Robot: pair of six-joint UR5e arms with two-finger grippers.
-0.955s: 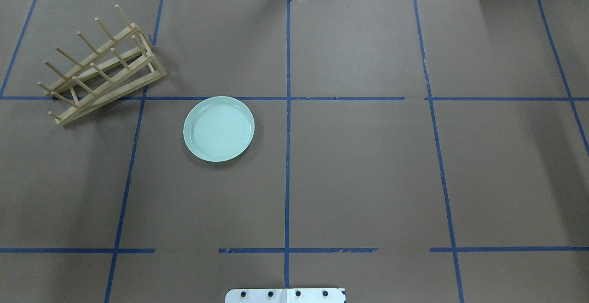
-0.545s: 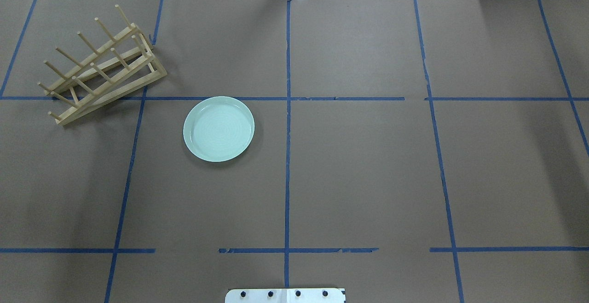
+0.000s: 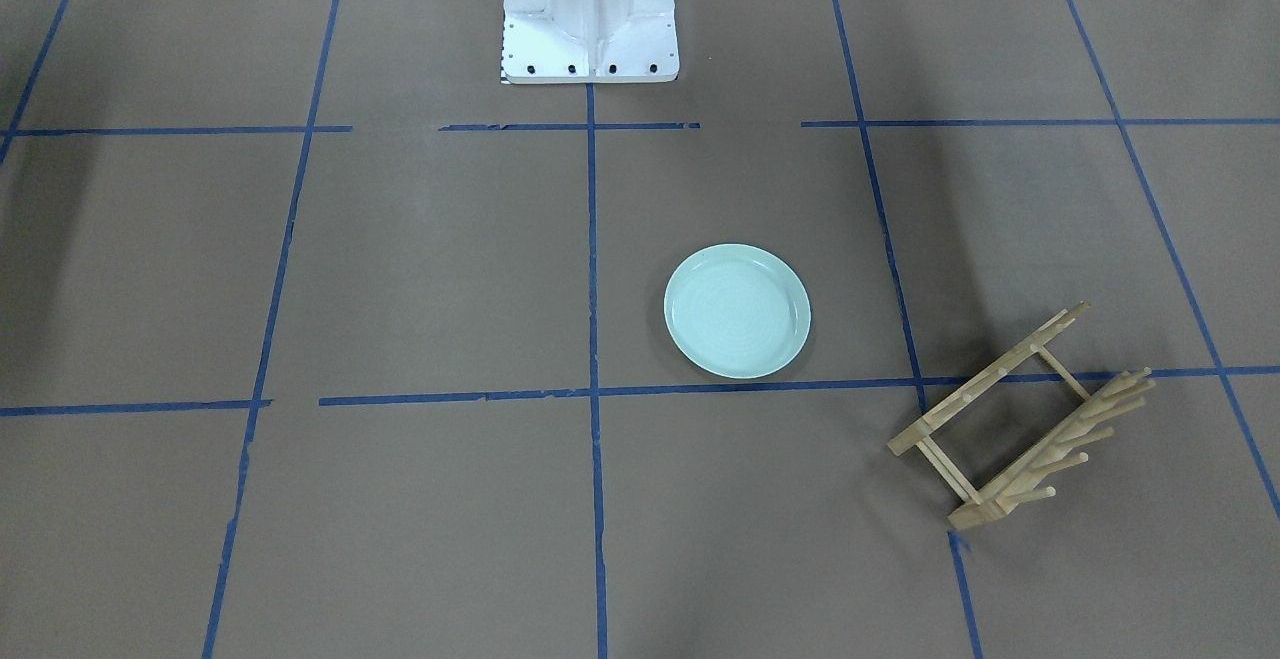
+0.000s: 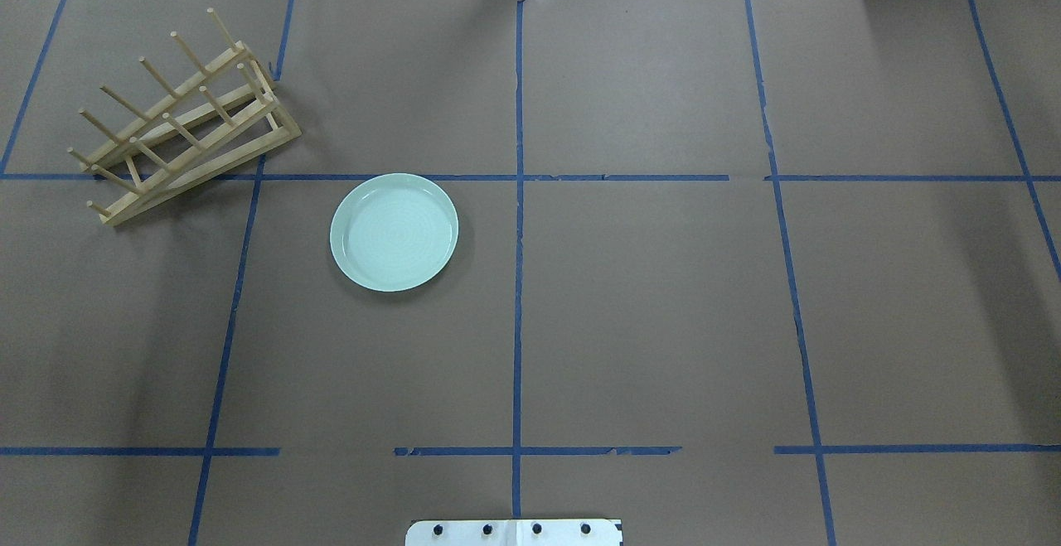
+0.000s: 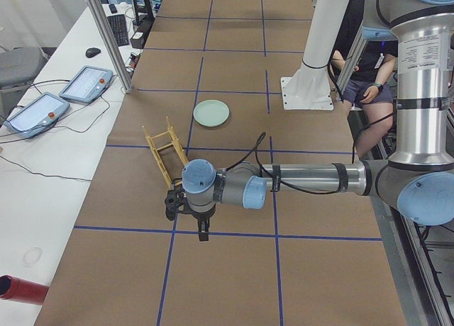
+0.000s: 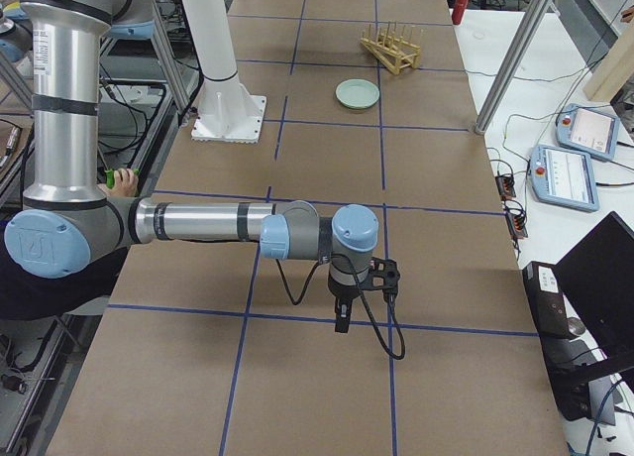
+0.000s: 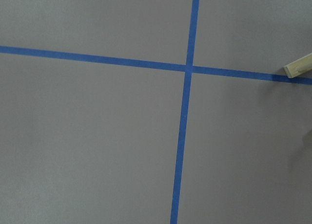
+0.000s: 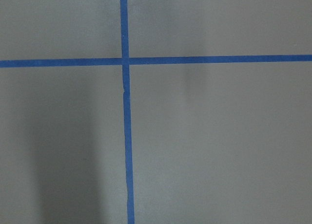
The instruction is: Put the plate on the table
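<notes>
The pale mint-green plate lies flat and upright on the brown table, left of the centre tape line; it also shows in the front view and both side views. Neither gripper is near it. My left gripper hangs over the table's left end, past the rack, and shows only in the left side view. My right gripper hangs over the table's right end and shows only in the right side view. I cannot tell whether either is open or shut. The right wrist view shows only bare paper and tape.
The wooden peg rack lies tipped on its side left of and behind the plate; its corner shows in the left wrist view. The white robot base stands at the near edge. Tablets lie on the side bench. A person sits behind the robot.
</notes>
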